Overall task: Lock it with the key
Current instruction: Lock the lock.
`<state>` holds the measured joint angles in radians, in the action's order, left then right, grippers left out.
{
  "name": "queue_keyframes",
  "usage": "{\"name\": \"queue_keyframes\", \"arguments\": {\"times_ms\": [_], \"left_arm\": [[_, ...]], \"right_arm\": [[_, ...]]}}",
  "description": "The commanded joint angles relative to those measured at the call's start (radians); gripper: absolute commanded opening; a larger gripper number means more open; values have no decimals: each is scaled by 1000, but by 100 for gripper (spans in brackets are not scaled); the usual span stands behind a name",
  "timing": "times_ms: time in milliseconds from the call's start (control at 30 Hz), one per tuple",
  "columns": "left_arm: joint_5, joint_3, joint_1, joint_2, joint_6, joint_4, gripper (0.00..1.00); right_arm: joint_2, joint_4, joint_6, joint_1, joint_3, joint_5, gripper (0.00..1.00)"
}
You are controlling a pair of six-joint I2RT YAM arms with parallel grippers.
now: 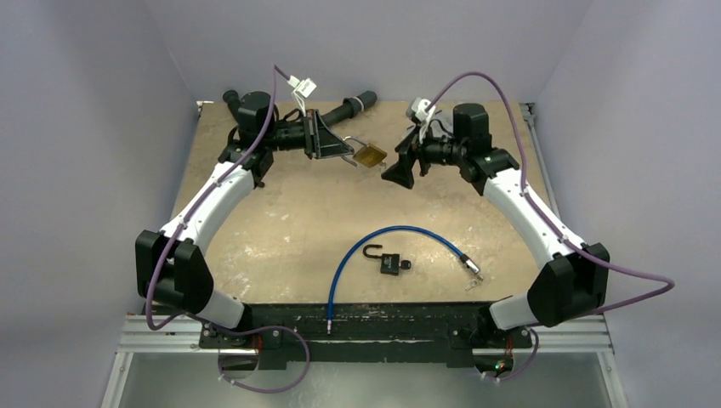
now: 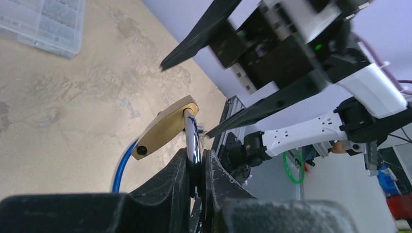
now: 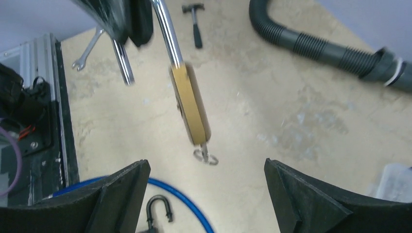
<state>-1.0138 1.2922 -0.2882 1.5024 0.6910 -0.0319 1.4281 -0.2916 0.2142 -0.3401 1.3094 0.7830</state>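
The left gripper (image 2: 196, 162) is clenched on the chrome shackle (image 2: 191, 133) of the brass padlock (image 1: 369, 155), holding it in the air over the far part of the table (image 1: 281, 221). The lock's body juts out beyond the fingertips, and the shackle's other leg hangs free of it. A key (image 3: 204, 151) with a small ring sits in the lock's bottom end. The right gripper (image 1: 396, 174) faces the padlock from just beside it, its fingers spread wide and touching nothing. Nearer the arm bases lie a blue cable (image 1: 340, 272) and a small black padlock (image 1: 390, 263).

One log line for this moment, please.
left gripper: shut on brass padlock, off table | right gripper: open, facing padlock, apart | key: in padlock bottom
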Motion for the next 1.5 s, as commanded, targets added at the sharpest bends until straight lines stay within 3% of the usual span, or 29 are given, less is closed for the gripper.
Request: {"name": "queue_keyframes", "arguments": {"times_ms": [0,367,633,867,1200,1333,1467], "left_arm": [[-61,56,3,-83,77,-182,0],[-102,24,1,-96,152,-298,0],[-106,20,-2,-112,201,-347,0],[-105,15,-2,-119,195,-344,0],[-111,22,-2,-114,198,-352,0],[-112,21,-2,-114,201,-353,0],[-111,19,1,-113,197,-351,0]], "right_arm": [[-97,139,48,-2,-68,68,99],[-105,348,5,-14,-127,164,99],[-63,434,-74,-44,-111,178,92],[-43,521,-154,-67,-108,184,75],[-15,554,-200,-90,-104,200,64],[-8,563,-205,-93,-98,206,51],[-1,556,-228,-94,-89,216,30]]}}
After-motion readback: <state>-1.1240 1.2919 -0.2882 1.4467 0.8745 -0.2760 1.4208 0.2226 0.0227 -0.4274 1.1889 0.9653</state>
